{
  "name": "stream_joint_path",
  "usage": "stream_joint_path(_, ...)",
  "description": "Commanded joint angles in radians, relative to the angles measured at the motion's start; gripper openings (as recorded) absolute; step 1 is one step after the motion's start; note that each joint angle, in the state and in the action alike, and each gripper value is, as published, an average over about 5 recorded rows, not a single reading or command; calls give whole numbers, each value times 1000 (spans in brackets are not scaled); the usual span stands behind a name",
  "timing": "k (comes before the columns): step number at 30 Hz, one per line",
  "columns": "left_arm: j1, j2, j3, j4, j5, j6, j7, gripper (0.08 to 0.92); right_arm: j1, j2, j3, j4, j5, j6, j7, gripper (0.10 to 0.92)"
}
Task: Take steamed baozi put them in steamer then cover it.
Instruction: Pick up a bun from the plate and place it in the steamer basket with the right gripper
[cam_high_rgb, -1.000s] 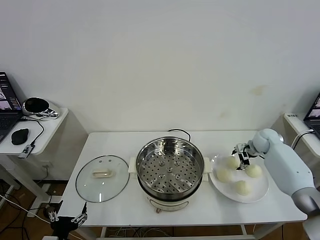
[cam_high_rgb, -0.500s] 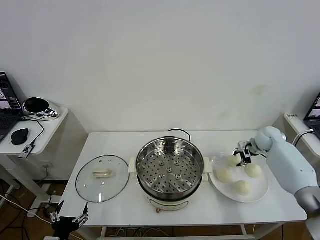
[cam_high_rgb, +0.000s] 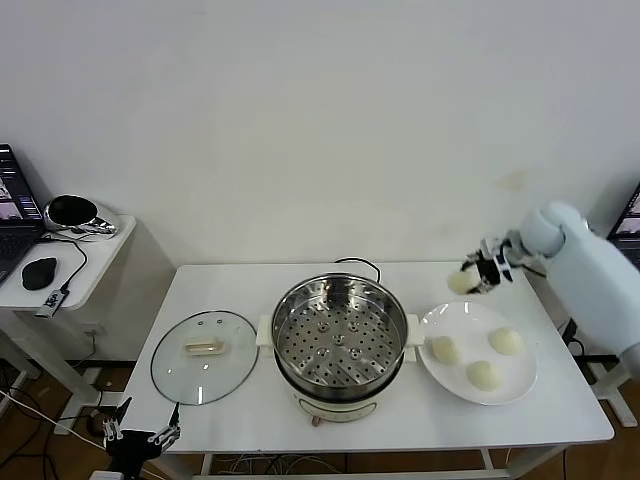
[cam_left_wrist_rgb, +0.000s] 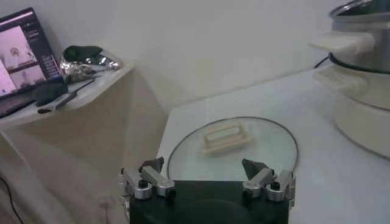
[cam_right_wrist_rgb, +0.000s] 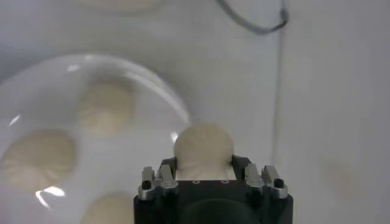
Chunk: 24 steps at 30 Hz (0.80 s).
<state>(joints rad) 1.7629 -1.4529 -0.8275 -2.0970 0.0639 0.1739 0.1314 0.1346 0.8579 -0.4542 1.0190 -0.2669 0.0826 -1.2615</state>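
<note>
white table (cam_high_rgb: 240, 420), plain white wall (cam_high_rgb: 320, 120), side shelf (cam_high_rgb: 100, 262)

The right gripper (cam_high_rgb: 487, 274), which a second ago reached down among four baozi on the white plate (cam_high_rgb: 522, 378), is now raised above the plate's far edge, clamping one baozi (cam_high_rgb: 461, 282); three remain.

You see the steamer (cam_high_rgb: 340, 345) mid-table (cam_high_rgb: 240, 400), the cover (cam_high_rgb: 205, 356) to its left, the plate (cam_high_rgb: 478, 353) with three baozi (cam_high_rgb: 485, 374) on its right.
</note>
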Motion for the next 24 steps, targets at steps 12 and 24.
stream_joint_path(12,7,-24,0,-21,-5,-2,-42,823,412,310,-439,14,266,615,-64,585)
stream_joint_path(24,46,-31,-21,-63,-5,1,-43,823,367,372,-457,111,43,747,-1,585)
